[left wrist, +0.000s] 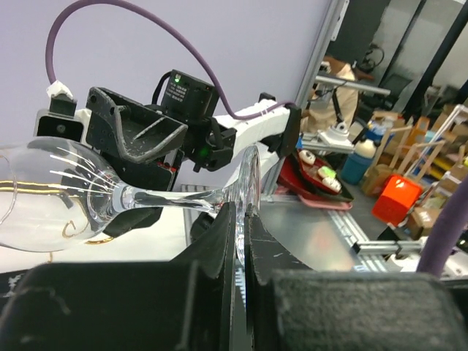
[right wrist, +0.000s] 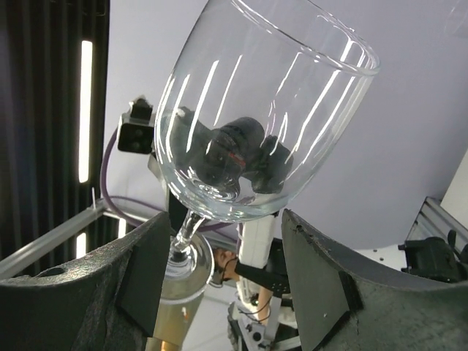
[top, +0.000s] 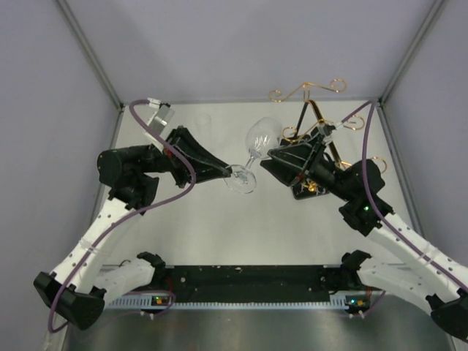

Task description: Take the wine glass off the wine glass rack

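Observation:
The clear wine glass (top: 262, 136) hangs in the air over the middle of the table, tilted, with its bowl toward the back right. My left gripper (top: 232, 172) is shut on the glass's round foot (left wrist: 248, 179), which sits edge-on between the two fingers; the stem and bowl (left wrist: 51, 194) stick out to the back right. My right gripper (top: 273, 156) is open beside the stem, and the bowl (right wrist: 263, 110) fills its wrist view above the spread fingers (right wrist: 314, 281). The gold wire wine glass rack (top: 307, 91) stands at the back right, its base mostly hidden under my right arm.
Grey enclosure walls and metal corner posts (top: 91, 55) close in the table at the back and sides. A black rail (top: 248, 281) runs along the near edge between the arm bases. A purple cable (top: 186, 164) loops over my left wrist.

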Controlling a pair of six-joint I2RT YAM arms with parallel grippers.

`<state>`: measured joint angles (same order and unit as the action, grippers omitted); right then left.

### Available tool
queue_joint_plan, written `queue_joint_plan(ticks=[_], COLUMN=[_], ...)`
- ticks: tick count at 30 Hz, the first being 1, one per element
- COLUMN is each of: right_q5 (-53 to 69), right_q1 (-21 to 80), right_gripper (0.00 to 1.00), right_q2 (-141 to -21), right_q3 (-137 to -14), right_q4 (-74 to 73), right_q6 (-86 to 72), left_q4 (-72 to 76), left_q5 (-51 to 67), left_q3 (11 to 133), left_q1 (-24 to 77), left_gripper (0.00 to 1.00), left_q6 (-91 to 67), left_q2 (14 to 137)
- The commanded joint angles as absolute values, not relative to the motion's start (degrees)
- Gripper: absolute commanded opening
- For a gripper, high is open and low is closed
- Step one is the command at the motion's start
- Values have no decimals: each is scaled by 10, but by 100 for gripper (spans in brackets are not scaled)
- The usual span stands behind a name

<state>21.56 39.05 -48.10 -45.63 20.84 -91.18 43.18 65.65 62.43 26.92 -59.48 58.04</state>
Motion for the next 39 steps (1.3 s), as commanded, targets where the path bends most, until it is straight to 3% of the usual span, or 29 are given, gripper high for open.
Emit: queue_joint_plan(ticks=[1,12,15,21,28,33,39], right_q5=[153,114,112,92,86,83,76], right_q1=[431,504,514,518,522,522,522], right_gripper=[62,57,50,26,15,0,0], right_q2=[-497,-544,-556,-548,-541,-540,-538], right_q3=[-478,-514,-520,-518,-517,-516,-515], right_q4=[246,257,259,252,245,241,233], right_q6=[-922,-903,-900,-894,-891,-892,-884], left_q4=[396,259,252,243,232,201,156], left_q5=[644,624,621,617,611,598,575], left_q3=[616,620,618,613,607,592,563], left_q1=[279,301,306,308,317,330,335], left_gripper=[0,0,0,0,0,0,0], left_q6=[-476,-338,-330,-319,-304,-268,-229], left_q2=[556,532,528,520,519,514,508])
